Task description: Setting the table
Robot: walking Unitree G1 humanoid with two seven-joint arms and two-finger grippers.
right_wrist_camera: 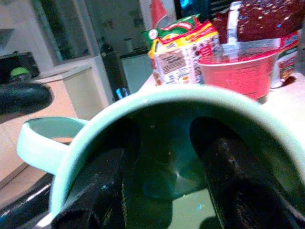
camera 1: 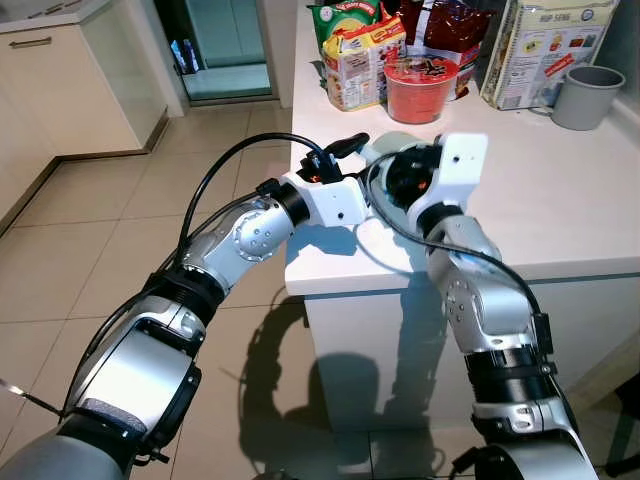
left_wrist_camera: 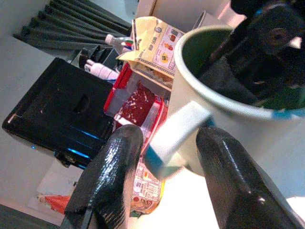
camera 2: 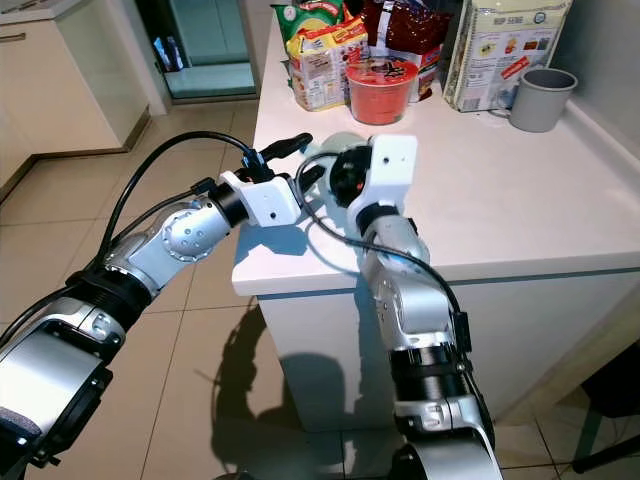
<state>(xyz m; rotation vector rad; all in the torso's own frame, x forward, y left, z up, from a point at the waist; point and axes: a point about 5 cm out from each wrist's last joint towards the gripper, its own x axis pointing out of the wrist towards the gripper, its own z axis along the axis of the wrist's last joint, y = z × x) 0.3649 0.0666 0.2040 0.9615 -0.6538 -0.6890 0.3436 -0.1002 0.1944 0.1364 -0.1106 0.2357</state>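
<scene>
A pale green mug (camera 1: 393, 146) is in the air, tipped on its side, above the front left corner of the white counter (camera 1: 560, 200). My right gripper (right_wrist_camera: 171, 162) points sideways into the mug, open, with both black fingers (right_wrist_camera: 233, 186) inside against the dark inner wall. Its white wrist (camera 1: 456, 165) covers most of the mug from above. My left gripper (left_wrist_camera: 167, 138) comes in from the left well above the counter, open, one finger on each side of the mug's handle (left_wrist_camera: 177, 128). Whether those fingers (left_wrist_camera: 112, 176) touch the handle I cannot tell.
At the back of the counter stand a red noodle cup (camera 1: 421, 88), snack packets (camera 1: 358, 55), a printed box (camera 1: 545, 45) and a grey mug (camera 1: 588, 96). The counter's edge (camera 1: 300, 285) drops to tiled floor (camera 1: 110, 230) on the left, with cabinets (camera 1: 60, 90) beyond.
</scene>
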